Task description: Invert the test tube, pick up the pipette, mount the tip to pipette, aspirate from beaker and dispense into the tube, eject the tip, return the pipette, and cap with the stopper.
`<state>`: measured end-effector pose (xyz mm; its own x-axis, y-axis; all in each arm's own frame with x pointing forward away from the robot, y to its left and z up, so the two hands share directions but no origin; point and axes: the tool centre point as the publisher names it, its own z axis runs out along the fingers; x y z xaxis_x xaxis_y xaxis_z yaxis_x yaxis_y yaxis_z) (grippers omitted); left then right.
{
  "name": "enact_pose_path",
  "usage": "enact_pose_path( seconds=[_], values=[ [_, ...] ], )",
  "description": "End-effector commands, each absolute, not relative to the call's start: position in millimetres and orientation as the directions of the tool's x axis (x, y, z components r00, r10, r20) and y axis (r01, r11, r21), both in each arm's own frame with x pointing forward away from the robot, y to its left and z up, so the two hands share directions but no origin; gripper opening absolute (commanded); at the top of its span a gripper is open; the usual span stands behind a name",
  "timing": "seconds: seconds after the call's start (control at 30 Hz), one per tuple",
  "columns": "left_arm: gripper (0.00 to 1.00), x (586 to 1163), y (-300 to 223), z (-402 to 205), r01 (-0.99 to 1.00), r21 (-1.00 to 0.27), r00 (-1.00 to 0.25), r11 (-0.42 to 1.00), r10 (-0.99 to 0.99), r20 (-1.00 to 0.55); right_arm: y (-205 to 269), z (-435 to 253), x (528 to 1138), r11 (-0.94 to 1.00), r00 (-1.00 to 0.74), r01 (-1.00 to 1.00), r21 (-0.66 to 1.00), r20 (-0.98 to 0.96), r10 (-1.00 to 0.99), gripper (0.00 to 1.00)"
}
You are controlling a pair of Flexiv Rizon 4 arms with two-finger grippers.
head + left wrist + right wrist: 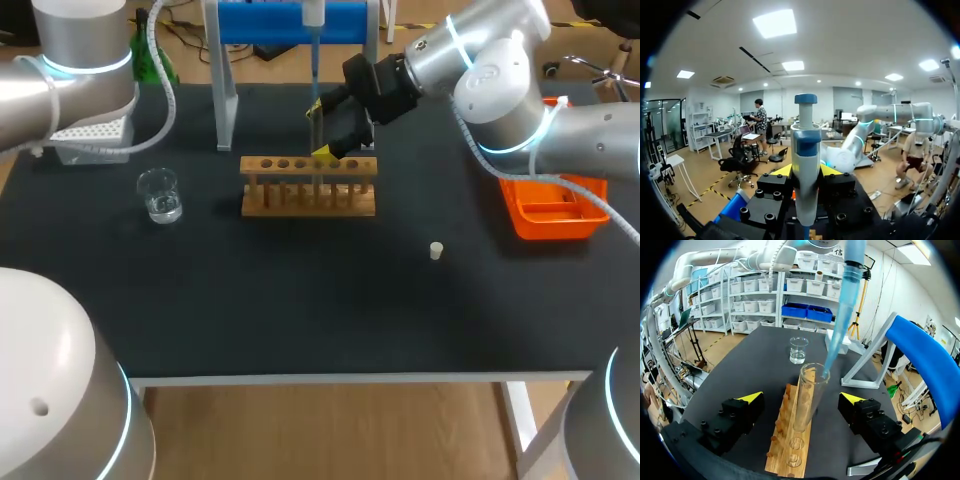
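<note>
A pale, unvarnished wooden rack (308,186) on the matt black table (300,300) holds a clear glass test tube (809,397), with a clear beaker (159,195) at its nine o'clock and a glossy blue-and-white plastic pipette (805,170).

Rack (308,186) is set mid-table (300,310), with 1 test tube (807,395) stood upright in it. Pipette (805,165) is gripped between the left gripper's (806,171) fingers, its tip lowered into the tube's mouth. Right gripper (802,398) is placed over the rack, 1 finger on each side of the tube, both apart from it. Beaker (160,195) is placed left of the rack, tip box (92,140) behind-left of the beaker, stand (226,100) behind the rack, stopper (436,250) front-right of it, tray (520,215) far right.
</note>
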<state>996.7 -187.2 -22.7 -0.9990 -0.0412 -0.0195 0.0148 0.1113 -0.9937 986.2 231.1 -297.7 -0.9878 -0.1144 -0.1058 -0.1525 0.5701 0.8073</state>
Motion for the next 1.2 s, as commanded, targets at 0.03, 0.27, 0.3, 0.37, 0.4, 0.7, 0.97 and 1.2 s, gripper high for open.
enact_pose_path(
  seconds=[0.03,0.27,0.3,0.37,0.4,0.7,0.97,1.2],
  values=[
    [0.0,1002,-190,-24,0.014,-0.994,-0.999,0.107,-0.027,-0.017,230,-297,986,0.572,-0.988,-0.152,0.806,-0.104,-0.115,1.0],
    [0.0,995,-195,-23,0.01,-0.995,-1.0,0.095,-0.019,-0.012,230,-297,986,0.572,-0.988,-0.152,0.806,-0.104,-0.115,1.0],
    [0.0,994,-195,-23,0.009,-0.995,-1.0,0.096,-0.019,-0.011,230,-297,986,0.572,-0.988,-0.152,0.806,-0.104,-0.115,1.0],
    [0.0,991,-196,-23,0.006,-0.995,-1.0,0.096,-0.02,-0.008,230,-297,986,0.572,-0.988,-0.152,0.806,-0.104,-0.115,1.0],
    [0.0,990,-197,-23,0.004,-0.995,-1.0,0.097,-0.021,-0.006,230,-297,986,0.572,-0.988,-0.152,0.806,-0.104,-0.115,1.0],
    [0.0,976,-199,-24,-0.009,-0.994,-0.999,0.107,-0.042,0.004,230,-297,986,0.572,-0.988,-0.152,0.806,-0.104,-0.115,1.0],
    [0.0,972,-195,-27,-0.005,-0.994,-0.998,0.11,-0.064,-0.002,230,-297,986,0.572,-0.988,-0.152,0.806,-0.104,-0.115,1.0],
    [0.0,979,-190,-31,0.014,-0.994,-0.997,0.11,-0.073,-0.022,230,-297,986,0.572,-0.988,-0.152,0.806,-0.104,-0.115,1.0]
  ],
)
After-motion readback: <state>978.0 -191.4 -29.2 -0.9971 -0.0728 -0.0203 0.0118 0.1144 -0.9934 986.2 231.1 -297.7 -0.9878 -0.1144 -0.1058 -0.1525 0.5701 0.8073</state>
